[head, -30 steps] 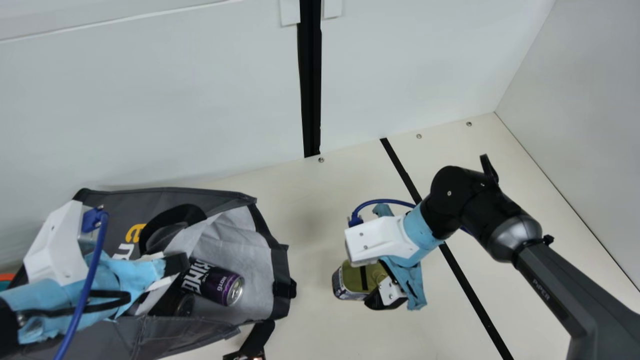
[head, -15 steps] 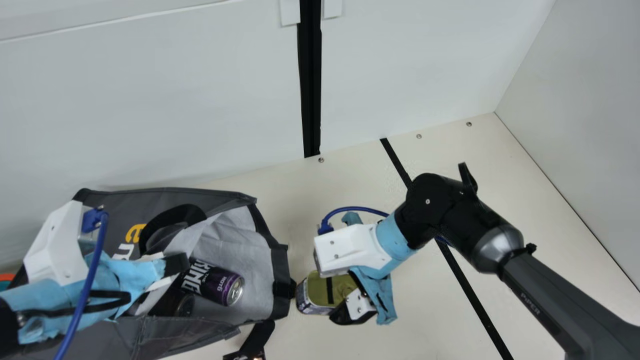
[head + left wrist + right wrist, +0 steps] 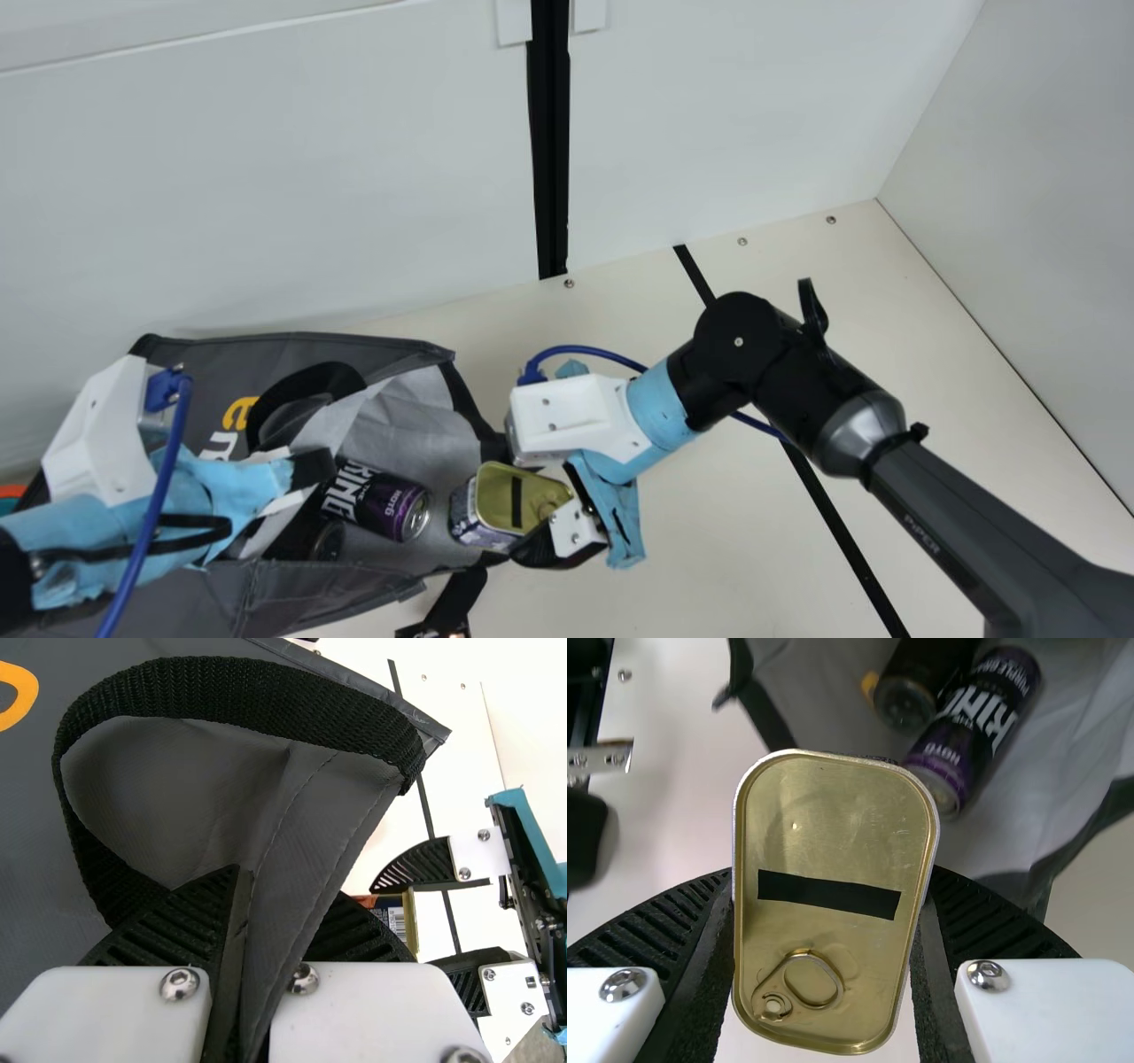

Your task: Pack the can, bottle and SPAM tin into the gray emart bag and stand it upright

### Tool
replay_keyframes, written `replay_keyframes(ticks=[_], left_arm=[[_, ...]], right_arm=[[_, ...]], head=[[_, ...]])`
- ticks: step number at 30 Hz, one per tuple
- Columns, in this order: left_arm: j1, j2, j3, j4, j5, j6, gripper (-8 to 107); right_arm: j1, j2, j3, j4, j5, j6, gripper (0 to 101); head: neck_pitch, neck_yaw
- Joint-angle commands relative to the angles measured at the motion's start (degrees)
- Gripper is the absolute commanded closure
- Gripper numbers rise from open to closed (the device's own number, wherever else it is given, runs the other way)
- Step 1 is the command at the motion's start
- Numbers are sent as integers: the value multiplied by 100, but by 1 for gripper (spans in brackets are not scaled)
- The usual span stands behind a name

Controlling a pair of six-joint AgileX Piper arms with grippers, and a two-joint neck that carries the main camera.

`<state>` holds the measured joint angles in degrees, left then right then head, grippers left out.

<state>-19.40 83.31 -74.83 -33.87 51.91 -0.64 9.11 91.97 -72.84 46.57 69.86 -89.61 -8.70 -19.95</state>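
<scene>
You are having the gray emart bag (image 3: 292, 589) on the desk (image 3: 726, 549); it is lying on its side, and its mouth is facing toward your right arm. With your left claw (image 3: 310, 467) you are pinching the cloth at the bag's opening, and the folded edge is passing between its two fingers. A black handle (image 3: 239, 695) is curving in a loop near these fingers.

With your right claw (image 3: 514, 509) you are pinching the SPAM tin (image 3: 507, 498) from two opposite sides, one finger pressing on each. You are holding this tin at the mouth of the bag, near the can; whether it is touching the cloth, you cannot tell. Its gold lid is facing the right wrist camera, showing a pull ring (image 3: 811, 983) and a black strip (image 3: 828, 895).

The can (image 3: 385, 505), purple and black, is lying inside the bag. The dark bottle (image 3: 328, 539) is lying just beside it, also inside, partly hidden.
</scene>
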Motion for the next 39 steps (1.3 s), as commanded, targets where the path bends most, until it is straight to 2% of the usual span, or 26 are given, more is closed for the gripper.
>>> replay_keyframes(ticks=[1, 16, 39], left_arm=[[0, 0, 0, 0, 0, 0, 107], [0, 0, 0, 0, 0, 0, 107], [0, 0, 0, 0, 0, 0, 107]], right_arm=[[29, 26, -72, 123, 4, 34, 101], [154, 413, -520, 468, 4, 288, 101], [397, 1182, -1339, 383, 4, 771, 101]], head=[[-130, -5], [-130, -5], [-130, -5]])
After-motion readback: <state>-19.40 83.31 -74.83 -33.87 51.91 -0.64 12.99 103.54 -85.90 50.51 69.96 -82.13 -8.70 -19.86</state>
